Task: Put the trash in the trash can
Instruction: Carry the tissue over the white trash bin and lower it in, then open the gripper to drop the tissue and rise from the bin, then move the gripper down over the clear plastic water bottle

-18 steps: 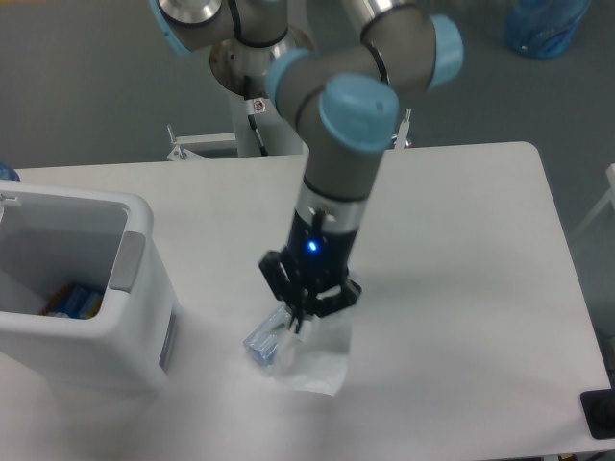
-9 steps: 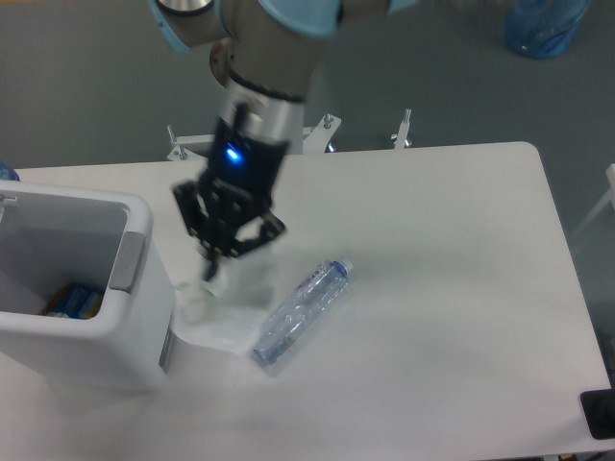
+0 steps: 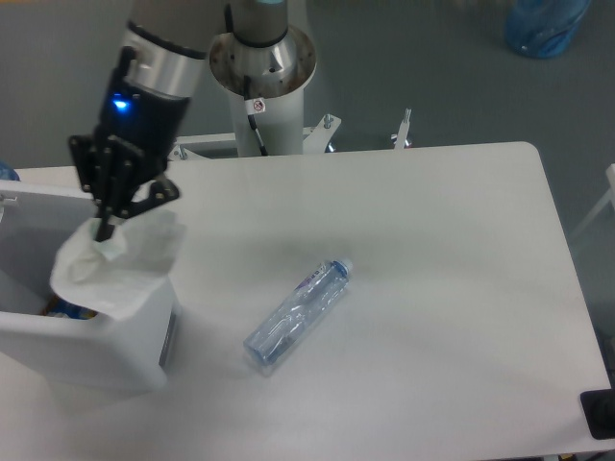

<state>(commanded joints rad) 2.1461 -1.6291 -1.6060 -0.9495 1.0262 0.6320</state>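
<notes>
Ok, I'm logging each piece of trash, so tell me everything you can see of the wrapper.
The wrapper is a crumpled sheet of thin, translucent white plastic. It hangs from the gripper, whose fingers pinch its top edge, and droops in loose folds over the near right corner of the white trash can. Its lower part overlaps the can's rim; whether it touches it is unclear. It is off the table.

White wrapper, white bin, clear bluish-labelled bottle
</notes>
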